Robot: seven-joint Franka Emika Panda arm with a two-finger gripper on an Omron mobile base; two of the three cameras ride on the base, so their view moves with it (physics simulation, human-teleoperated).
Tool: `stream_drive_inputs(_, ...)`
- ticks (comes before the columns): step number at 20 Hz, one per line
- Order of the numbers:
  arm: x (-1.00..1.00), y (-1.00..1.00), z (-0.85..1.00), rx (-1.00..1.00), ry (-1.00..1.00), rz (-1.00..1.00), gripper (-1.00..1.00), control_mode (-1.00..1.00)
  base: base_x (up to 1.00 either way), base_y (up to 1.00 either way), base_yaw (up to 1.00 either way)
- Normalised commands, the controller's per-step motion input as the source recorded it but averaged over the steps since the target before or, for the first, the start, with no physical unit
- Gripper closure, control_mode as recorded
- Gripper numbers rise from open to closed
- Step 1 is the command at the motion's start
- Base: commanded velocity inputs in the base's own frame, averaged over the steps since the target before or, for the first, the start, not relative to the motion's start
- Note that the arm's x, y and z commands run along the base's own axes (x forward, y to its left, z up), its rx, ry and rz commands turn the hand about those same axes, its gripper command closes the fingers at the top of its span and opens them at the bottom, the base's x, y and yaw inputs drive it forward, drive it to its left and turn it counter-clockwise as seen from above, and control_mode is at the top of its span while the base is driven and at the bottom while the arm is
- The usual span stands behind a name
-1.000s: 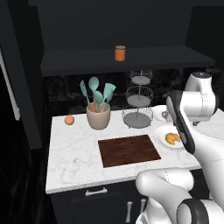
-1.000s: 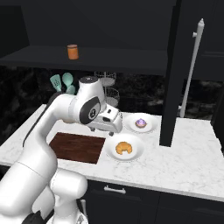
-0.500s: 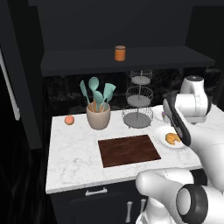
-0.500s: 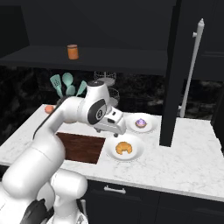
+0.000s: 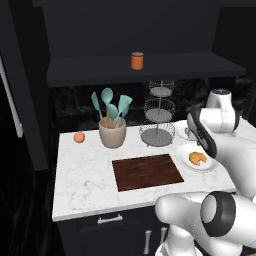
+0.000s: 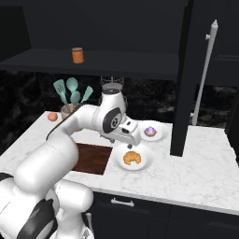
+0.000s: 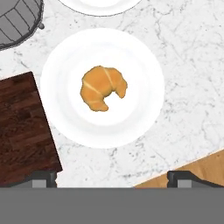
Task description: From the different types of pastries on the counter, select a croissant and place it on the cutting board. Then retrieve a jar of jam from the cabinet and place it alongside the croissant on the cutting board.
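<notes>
The gripper (image 7: 111, 177) hangs with its jaws wide open and empty — the croissant (image 7: 103, 88) lies on its white plate (image 7: 144, 111) straight below, a little ahead of the fingertips.

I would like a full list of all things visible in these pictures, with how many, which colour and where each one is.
croissant: one, golden orange, on a white plate right of the board
round pastry: one, purple topping, on a second white plate behind the first
cutting board: one, dark brown, flat on the counter, nothing on it
jar of jam: one, orange, upright on the cabinet shelf
utensil pot: one, beige, teal utensils inside, back of the counter
round fruit: one, peach, left of the pot
tiered wire stand: one, grey, behind the board
counter: one, white marble
gripper: one, open, above the croissant
</notes>
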Motion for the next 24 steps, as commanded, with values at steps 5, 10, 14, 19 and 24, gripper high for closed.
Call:
stream_drive_inputs(5,0.18,-0.01,-0.29,0.0,0.0,-0.04,-1.0,-1.0,0.0,0.0,0.0)
stream_drive_inputs(10,0.21,-0.05,-0.14,0.0,0.0,-0.08,-1.0,-1.0,0.0,0.0,0.0)
stream_drive_inputs(14,0.29,-0.03,-0.2,0.0,0.0,-0.08,-1.0,-1.0,0.0,0.0,0.0)
stream_drive_inputs(19,0.31,0.0,-0.25,0.0,0.0,-0.07,-1.0,-1.0,0.0,0.0,0.0)
stream_drive_inputs(24,0.35,-0.16,-0.15,0.03,0.0,-0.03,-1.0,-1.0,0.0,0.0,0.0)
